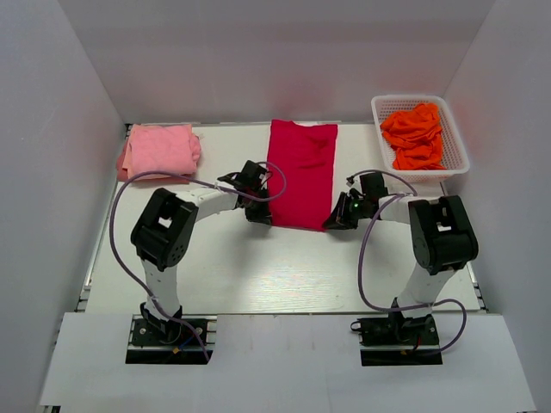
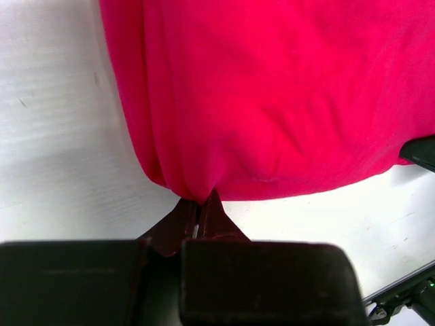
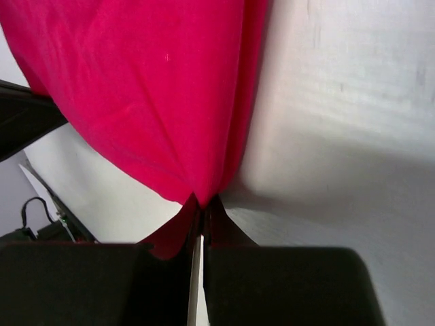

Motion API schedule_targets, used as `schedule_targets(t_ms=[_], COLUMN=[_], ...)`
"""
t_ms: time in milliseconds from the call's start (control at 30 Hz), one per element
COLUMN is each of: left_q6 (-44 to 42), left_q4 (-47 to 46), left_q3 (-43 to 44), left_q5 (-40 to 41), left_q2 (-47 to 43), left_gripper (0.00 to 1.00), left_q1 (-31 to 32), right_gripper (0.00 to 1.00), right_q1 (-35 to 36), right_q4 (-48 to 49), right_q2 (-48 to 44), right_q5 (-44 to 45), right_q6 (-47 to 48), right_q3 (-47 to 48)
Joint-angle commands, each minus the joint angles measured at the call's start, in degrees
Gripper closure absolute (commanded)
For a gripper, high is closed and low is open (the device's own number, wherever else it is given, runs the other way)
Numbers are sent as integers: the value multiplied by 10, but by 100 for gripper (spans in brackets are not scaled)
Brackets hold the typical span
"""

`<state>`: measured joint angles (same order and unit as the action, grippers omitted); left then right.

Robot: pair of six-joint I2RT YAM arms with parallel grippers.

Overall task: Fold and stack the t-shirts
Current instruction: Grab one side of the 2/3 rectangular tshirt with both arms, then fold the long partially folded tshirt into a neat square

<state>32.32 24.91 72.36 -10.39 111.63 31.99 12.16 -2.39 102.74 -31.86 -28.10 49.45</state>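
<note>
The crimson-red t-shirt (image 1: 301,172) lies on the table centre, folded into a long strip running away from me. My left gripper (image 1: 261,215) is shut on its near left corner, seen pinched in the left wrist view (image 2: 198,202). My right gripper (image 1: 331,224) is shut on its near right corner, seen in the right wrist view (image 3: 202,202). The red cloth partly fills both wrist views (image 2: 272,95) (image 3: 149,95). A light pink t-shirt (image 1: 160,151) lies folded at the far left. Orange t-shirts (image 1: 415,135) sit crumpled in a white basket.
The white basket (image 1: 456,146) stands at the far right against the wall. Grey walls close in the table on three sides. The white table (image 1: 258,267) shows bare between the arms and the near edge.
</note>
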Motion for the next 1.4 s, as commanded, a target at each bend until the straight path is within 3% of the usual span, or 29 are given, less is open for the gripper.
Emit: schedule_targets(t_ms=[0, 133, 267, 433, 533, 733, 1133, 1367], left_q6=[0, 34, 78, 111, 119, 114, 102, 88], left_q4=[18, 0, 40, 124, 160, 236, 250, 263], left_q3=[-54, -130, -201, -191, -146, -25, 131, 217], left_q5=[2, -38, -60, -97, -97, 13, 212, 235], left_q2=[-40, -148, -259, -402, -433, -404, -256, -150], left_gripper=[100, 100, 100, 100, 100, 100, 100, 100], left_q1=[21, 53, 85, 118, 118, 118, 95, 59], right_gripper=[100, 100, 100, 100, 100, 100, 100, 100], right_q1=[7, 21, 37, 49, 50, 44, 16, -6], right_q4=[-87, -164, -297, -435, -472, -469, -419, -409], right_q2=[-28, -141, -259, -388, -411, -391, -189, -98], right_q5=[41, 30, 0, -38, -58, -4, -16, -44], right_q6=[41, 72, 82, 83, 68, 29, 33, 36], right_q3=[-33, -73, -103, -94, -36, 92, 252, 324])
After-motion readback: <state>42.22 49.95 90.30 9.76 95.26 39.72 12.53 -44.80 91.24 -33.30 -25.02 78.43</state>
